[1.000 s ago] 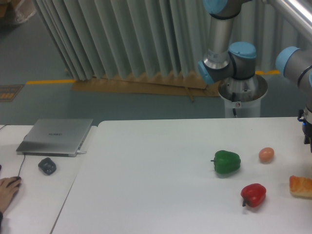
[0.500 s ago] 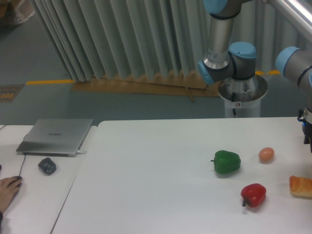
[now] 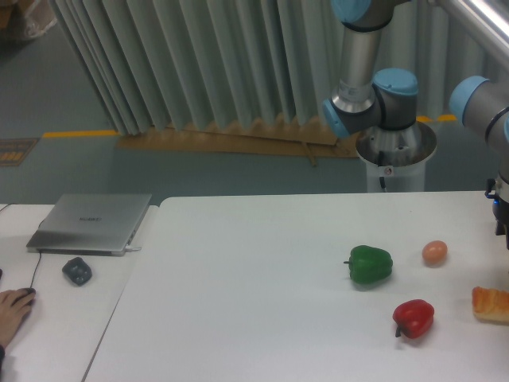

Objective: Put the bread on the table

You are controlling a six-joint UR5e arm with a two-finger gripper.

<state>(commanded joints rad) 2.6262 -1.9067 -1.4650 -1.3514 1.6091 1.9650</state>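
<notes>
With the gripper's state impossible to tell at the frame's right edge, the blocky golden-orange bread [image 3: 491, 304], lying near the right rim of the plain white table [image 3: 238, 302], risks being nudged off.

**Colours on and around the white table**

The table [image 3: 238, 318] is plain white. The bread [image 3: 491, 303] is golden-orange with a browner crust. Beside it, 1 pepper [image 3: 414, 317] is glossy red, another pepper [image 3: 371, 264] deep green, and the egg [image 3: 434, 252] peach. The arm [image 3: 374, 87] is silver-grey with light blue joint caps. The laptop [image 3: 91, 223] is silver, the small object [image 3: 77, 270] near it dark grey. The curtain [image 3: 199, 60] is pale grey-green with vertical pleats; a yellow line [image 3: 79, 133] marks the floor.
</notes>
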